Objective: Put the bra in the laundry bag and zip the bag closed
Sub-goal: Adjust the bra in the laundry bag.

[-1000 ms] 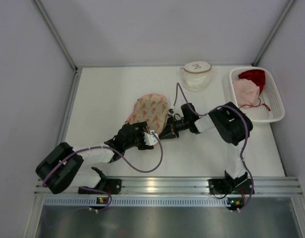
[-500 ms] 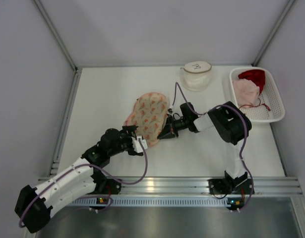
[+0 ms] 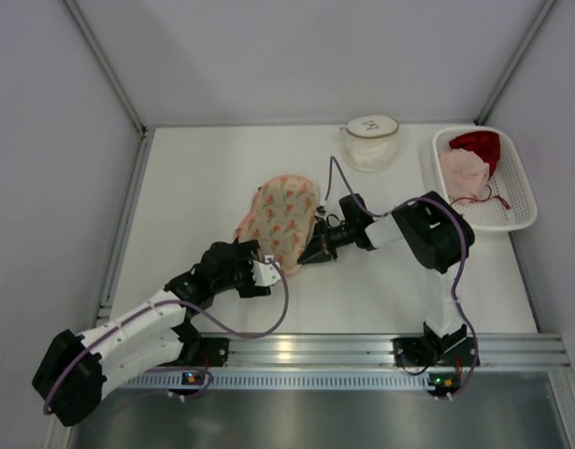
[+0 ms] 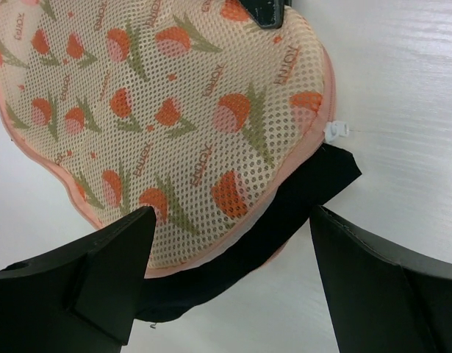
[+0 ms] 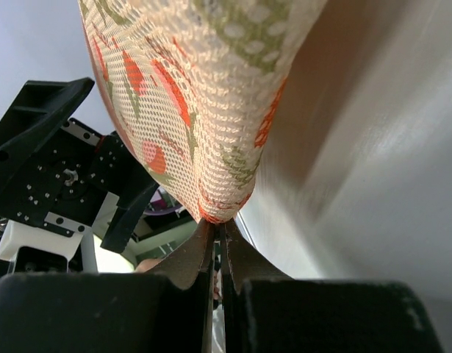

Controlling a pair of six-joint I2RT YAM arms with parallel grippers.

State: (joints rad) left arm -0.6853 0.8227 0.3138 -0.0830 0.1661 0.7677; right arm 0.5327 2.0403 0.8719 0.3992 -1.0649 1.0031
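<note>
The laundry bag (image 3: 280, 220) is cream mesh with orange tulips and a pink zip edge, lying mid-table. It fills the left wrist view (image 4: 159, 110). A black bra (image 4: 277, 220) sticks out of its open near edge, next to the white zip pull (image 4: 336, 131). My left gripper (image 3: 265, 274) is open just short of that edge, its jaws either side of the black fabric without touching (image 4: 229, 287). My right gripper (image 3: 312, 251) is shut on the bag's right edge (image 5: 222, 213), pinching the patterned mesh (image 5: 220, 229).
A white basket (image 3: 511, 215) with red and pink garments stands at the back right. A second pale laundry bag (image 3: 370, 140) sits at the back centre. A purple cable (image 3: 268, 323) loops near the left arm.
My left arm pulled back from the bag toward the near left, then came forward again a little. My right gripper has kept its hold on the bag's edge.
</note>
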